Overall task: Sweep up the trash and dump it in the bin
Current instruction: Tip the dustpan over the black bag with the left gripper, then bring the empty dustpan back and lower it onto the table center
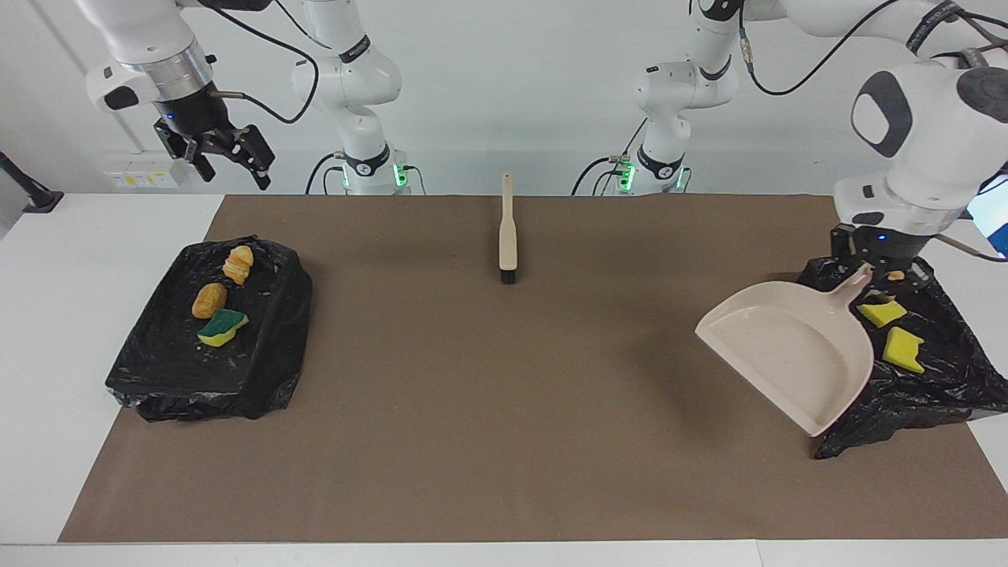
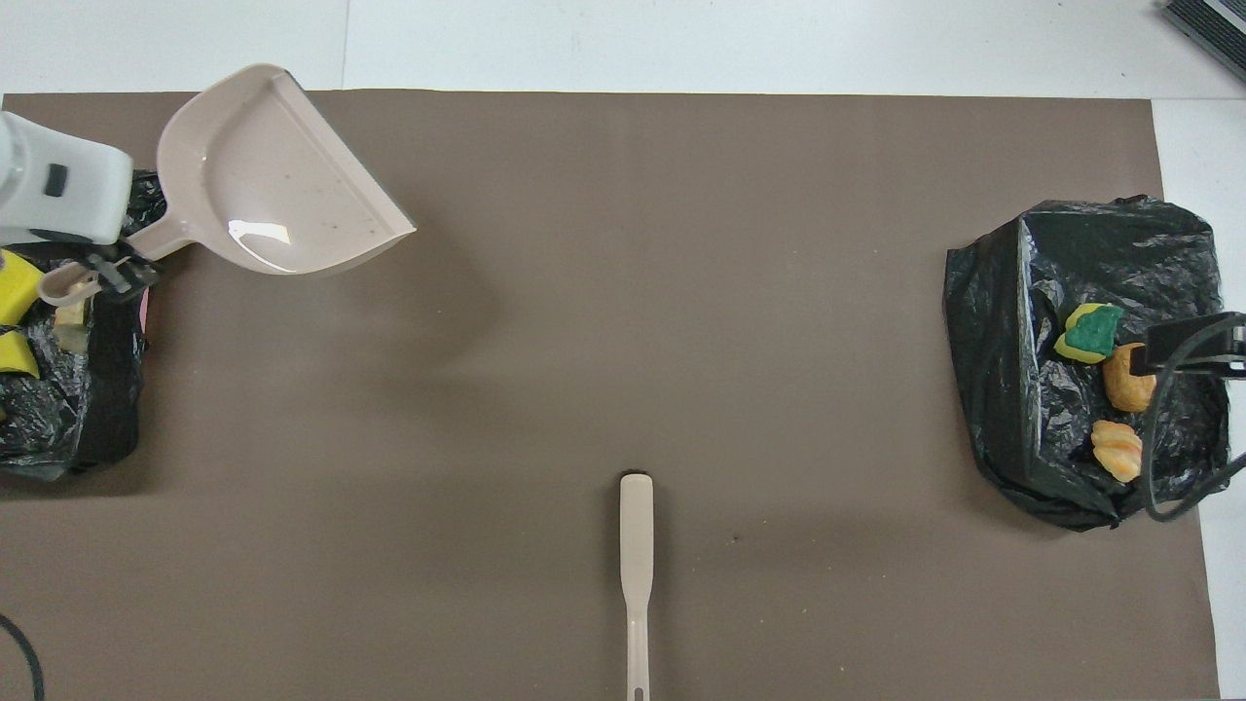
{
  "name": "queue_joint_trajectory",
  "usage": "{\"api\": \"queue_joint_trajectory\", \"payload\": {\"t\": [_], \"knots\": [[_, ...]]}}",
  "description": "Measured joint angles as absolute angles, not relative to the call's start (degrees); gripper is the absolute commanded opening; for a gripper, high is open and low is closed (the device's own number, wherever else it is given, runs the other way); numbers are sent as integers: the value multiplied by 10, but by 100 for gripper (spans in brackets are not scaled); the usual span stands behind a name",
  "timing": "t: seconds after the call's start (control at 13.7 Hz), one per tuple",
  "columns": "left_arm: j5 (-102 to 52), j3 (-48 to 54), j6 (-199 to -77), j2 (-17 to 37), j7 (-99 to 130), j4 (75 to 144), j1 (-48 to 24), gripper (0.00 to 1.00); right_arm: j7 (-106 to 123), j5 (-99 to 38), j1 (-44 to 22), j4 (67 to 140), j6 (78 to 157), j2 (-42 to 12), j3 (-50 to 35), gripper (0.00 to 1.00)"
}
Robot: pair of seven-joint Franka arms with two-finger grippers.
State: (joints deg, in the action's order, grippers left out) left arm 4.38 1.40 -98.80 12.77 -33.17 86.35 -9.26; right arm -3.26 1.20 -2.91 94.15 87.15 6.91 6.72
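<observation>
The left pincer (image 1: 865, 272) grips the light, stiff dustpan (image 1: 787, 346) by its handle; the right pincer (image 1: 228, 161) hangs open; the sponge scraps (image 1: 890, 331) look soft

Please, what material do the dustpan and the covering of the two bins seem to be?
Dustpan: probably hard plastic, beige and smooth; a bright glare spot shows in its scoop. Bin covering: likely thin black plastic film, glossy, crumpled into many small shiny folds.

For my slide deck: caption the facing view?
Left claw holds the empty dustpan beside its bin; brush lies idle.
</observation>
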Motion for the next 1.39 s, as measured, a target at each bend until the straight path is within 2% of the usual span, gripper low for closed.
{"api": "queue_joint_trajectory", "payload": {"t": [0.22,0.66,1.17,1.39], "knots": [[30,14,-989,148,-146,864,-176,0,-8,15,-29,942,873,69,69,100],[28,15,-1061,241,164,830,-312,0,21,15,-29,943,873,68,69,100],[21,20,-1142,334,297,796,-377,0,39,11,-29,950,883,67,69,100],[-10,20,-1158,346,300,795,-379,0,36,4,-29,950,884,67,69,100]]}}
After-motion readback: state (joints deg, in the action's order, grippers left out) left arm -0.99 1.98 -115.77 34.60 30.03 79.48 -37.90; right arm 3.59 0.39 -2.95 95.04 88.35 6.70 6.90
